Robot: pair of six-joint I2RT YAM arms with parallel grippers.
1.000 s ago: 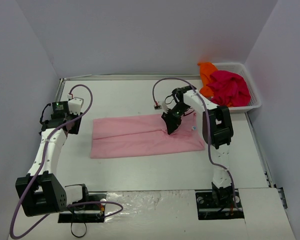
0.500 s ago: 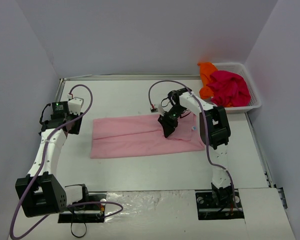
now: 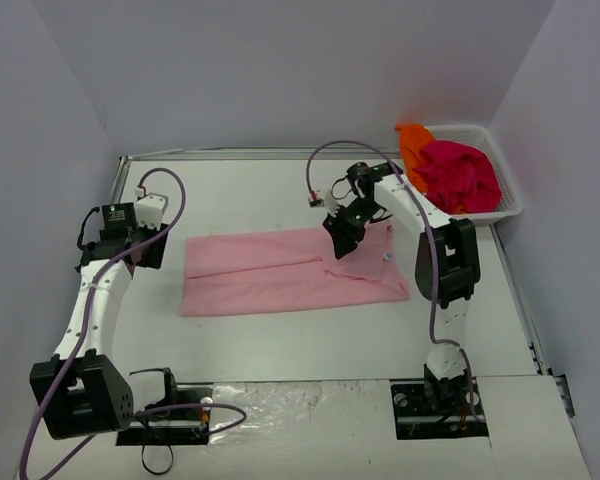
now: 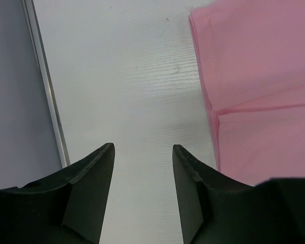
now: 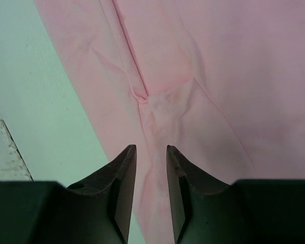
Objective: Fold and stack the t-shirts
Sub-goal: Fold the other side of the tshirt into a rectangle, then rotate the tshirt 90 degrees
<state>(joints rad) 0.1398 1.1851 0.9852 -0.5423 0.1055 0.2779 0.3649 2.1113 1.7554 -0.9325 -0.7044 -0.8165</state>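
Note:
A light pink t-shirt [image 3: 270, 270] lies on the table, folded into a long band, with a small white label [image 3: 388, 256] near its right end. My right gripper [image 3: 342, 232] hovers over the shirt's upper right part. In the right wrist view the gripper [image 5: 151, 148] is open by a narrow gap above a puckered ridge of the pink cloth [image 5: 234, 66]. My left gripper [image 3: 145, 248] is just left of the shirt. Its wrist view shows this gripper [image 4: 143, 147] open over bare table, the shirt's left edge [image 4: 259, 76] beside it. A magenta-red t-shirt [image 3: 460, 175] and an orange one [image 3: 415, 145] are bunched in the basket.
The white mesh basket [image 3: 508, 205] stands at the back right corner. A metal rail [image 4: 46, 86] runs along the table's left edge beside the left gripper. Grey walls close in on three sides. Purple cables loop over both arms.
My right gripper has drawn back up over the shirt, and its jaws have parted a little. The left jaws have widened; the left arm has barely moved.

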